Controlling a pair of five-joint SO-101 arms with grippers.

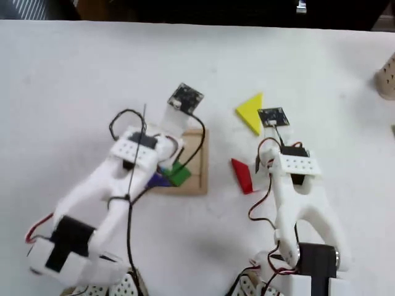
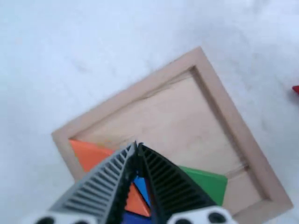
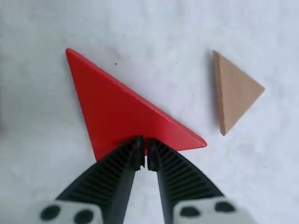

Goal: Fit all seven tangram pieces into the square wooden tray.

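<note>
The square wooden tray [image 2: 140, 86] holds an orange piece [image 2: 91, 154], a blue piece [image 2: 141, 184], a purple piece and a green piece [image 2: 210, 182] along one side; the rest of its floor is bare. My left gripper [image 2: 138, 147] hangs shut over the orange piece with nothing in it. In the high view that arm covers the left part of the tray [image 1: 201, 161]. A red triangle [image 3: 121, 112] lies flat on the table, and my right gripper [image 3: 144, 141] is shut with its tips at one of the triangle's short edges. Beyond it lies a tan triangle [image 3: 236, 91].
A yellow triangle [image 1: 251, 111] lies on the white table behind the red triangle [image 1: 242, 174], right of the tray. A pale perforated object [image 1: 387, 77] stands at the far right edge. Cables trail from both arms.
</note>
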